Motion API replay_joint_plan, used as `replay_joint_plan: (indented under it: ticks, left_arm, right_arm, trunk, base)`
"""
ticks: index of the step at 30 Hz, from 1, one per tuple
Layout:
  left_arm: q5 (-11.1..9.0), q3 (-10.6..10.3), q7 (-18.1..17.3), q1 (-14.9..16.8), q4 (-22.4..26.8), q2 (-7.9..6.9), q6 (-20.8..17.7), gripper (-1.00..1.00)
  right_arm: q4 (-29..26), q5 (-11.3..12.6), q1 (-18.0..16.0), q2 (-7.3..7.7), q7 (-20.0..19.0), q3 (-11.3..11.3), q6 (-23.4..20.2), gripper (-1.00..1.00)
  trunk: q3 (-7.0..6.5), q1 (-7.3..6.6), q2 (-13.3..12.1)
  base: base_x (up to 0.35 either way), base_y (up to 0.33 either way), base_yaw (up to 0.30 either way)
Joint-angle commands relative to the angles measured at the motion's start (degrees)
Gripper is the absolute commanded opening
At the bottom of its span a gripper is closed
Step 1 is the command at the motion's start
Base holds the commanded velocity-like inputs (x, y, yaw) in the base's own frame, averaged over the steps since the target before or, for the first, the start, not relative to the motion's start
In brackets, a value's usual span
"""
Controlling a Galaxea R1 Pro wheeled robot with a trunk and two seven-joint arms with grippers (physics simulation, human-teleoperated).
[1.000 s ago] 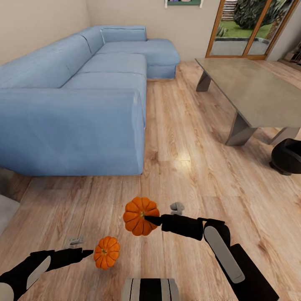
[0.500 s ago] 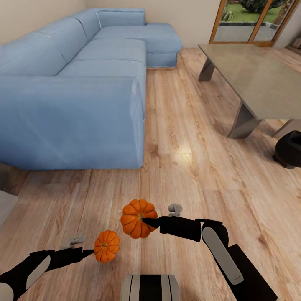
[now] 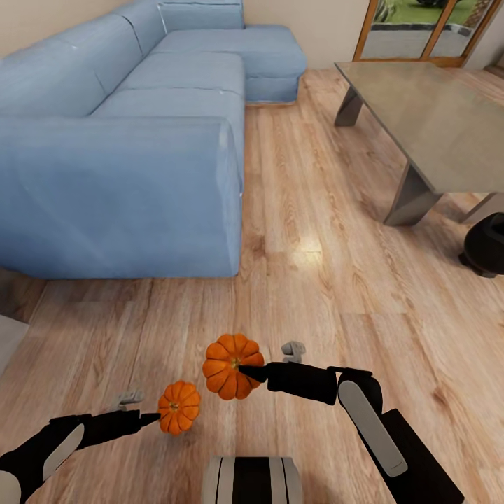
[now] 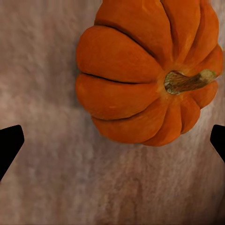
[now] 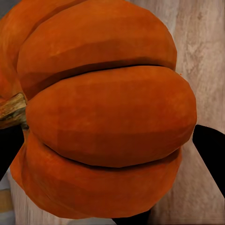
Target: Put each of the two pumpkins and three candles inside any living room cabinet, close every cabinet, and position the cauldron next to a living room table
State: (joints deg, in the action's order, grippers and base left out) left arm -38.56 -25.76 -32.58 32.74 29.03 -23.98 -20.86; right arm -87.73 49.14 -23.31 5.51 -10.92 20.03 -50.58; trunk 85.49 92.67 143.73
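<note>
The robot carries a pumpkin at the end of its right arm, raised off the wooden floor point(image 3: 315, 210); the smaller one is still on the floor. The right gripper point(image 3: 250, 369) is clenched on the larger pumpkin point(image 3: 233, 366), its black tip pressed against the stem side. From the right wrist, that pumpkin point(image 5: 103, 112) bulges between the dark fingers point(image 5: 211, 150), hard against them. The left gripper point(image 3: 148, 420) meets the smaller pumpkin point(image 3: 178, 407) at its tip, lower than the right claw and to its left. From the left wrist the smaller pumpkin point(image 4: 150, 75) sits ahead of the black fingertips point(image 4: 9, 145), which stand wide at either edge; they do not pinch it. Well beyond the right claw stands the grey coffee table point(image 3: 434, 126), the black cauldron point(image 3: 488, 245) just beside its near leg. Far ahead of the left claw stretches the blue sofa point(image 3: 119, 154).
</note>
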Motion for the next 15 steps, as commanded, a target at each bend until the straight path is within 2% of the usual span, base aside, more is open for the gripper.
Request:
replay_joint_plan:
  ticks: [1, 10, 15]
  left_arm:
    - [-0.62, -0.25, 0.02, 0.02, 0.12, -0.08, -0.42, 1.0]
    - [-0.64, 0.19, -0.01, 0.04, 0.23, -0.39, -0.44, 1.0]
    - [-0.57, 1.14, 0.05, 0.04, 0.23, -0.4, -0.63, 1.0]
  right_arm:
    - [0.01, -0.34, -0.05, 0.03, -0.36, 0.01, -0.13, -1.0]
    - [0.1, -0.36, -0.07, 0.03, -0.26, 0.01, -0.13, -1.0]
    - [0.1, -0.36, -0.06, 0.03, -0.25, 0.01, -0.13, -1.0]
  trunk:
    - [0.26, 0.01, 0.03]
    - [0.48, 0.04, 0.04]
    - [0.48, 0.04, 0.04]
  base:
    - [0.0, 0.0, 0.0]
    - [0.003, 0.0, 0.0]
    - [0.18, 0.0, 0.0]
